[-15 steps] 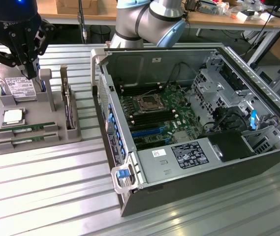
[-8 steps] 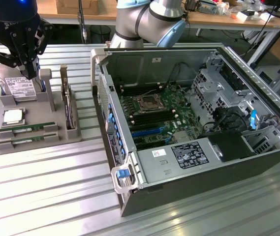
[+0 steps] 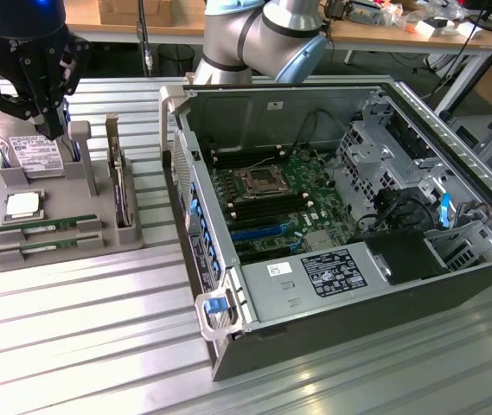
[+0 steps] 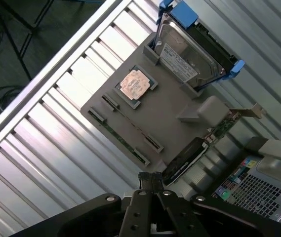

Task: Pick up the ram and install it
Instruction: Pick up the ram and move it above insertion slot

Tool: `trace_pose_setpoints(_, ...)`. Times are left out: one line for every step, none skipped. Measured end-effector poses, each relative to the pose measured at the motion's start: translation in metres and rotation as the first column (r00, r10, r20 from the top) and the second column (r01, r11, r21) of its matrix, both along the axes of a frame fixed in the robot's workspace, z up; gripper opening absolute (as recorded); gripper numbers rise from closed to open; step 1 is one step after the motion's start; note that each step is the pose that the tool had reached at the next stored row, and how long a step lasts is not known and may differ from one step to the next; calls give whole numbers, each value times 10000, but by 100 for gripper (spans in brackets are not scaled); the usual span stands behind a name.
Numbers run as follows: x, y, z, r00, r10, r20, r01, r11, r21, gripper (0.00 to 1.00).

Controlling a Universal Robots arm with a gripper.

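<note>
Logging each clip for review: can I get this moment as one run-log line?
claw: shut, empty | place: over parts tray | ram sticks: both in tray, untouched | computer case: open

The closed pincer [image 3: 55,130] hangs above the hard drive [image 3: 31,154], both ram sticks [image 3: 42,223] lying in their tray [image 3: 94,240].

We're in a robotics lab or workshop: slatted aluminium table [image 3: 73,346], open server case [image 3: 254,108], grey parts jig [image 3: 90,194], cluttered wooden benches [image 3: 375,36] behind.
</note>
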State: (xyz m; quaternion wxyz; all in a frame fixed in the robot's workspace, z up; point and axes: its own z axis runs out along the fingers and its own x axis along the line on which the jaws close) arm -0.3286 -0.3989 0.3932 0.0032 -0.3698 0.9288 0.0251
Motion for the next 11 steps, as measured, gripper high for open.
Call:
trace_pose_setpoints(0, 0, 0, 9999, 117, -1, -117, 9999, 0, 11)
trace_pose_setpoints(0, 0, 0, 9998, 196, 0, -196, 9998, 0, 11)
trace_pose_setpoints(0, 0, 0, 9995, 328, 0, -328, 9995, -1, 11)
trace_pose_setpoints(0, 0, 1, 9984, 561, -1, -561, 9984, -1, 11)
trace_pose_setpoints(0, 0, 0, 9976, 690, 0, -690, 9976, -1, 11)
trace_pose_setpoints(0, 0, 1, 9969, 783, -1, -783, 9969, -1, 11)
trace_pose_setpoints(0, 0, 0, 9962, 871, 0, -871, 9962, -1, 11)
trace_pose_setpoints(0, 0, 0, 9949, 1008, -1, -1008, 9949, -1, 11)
trace_pose_setpoints(0, 0, 0, 9939, 1101, 0, -1101, 9939, -1, 11)
trace_pose_setpoints(0, 0, 0, 9930, 1177, -1, -1177, 9930, -1, 11)
trace_pose_setpoints(0, 0, 1, 9924, 1230, -1, -1230, 9924, -1, 11)
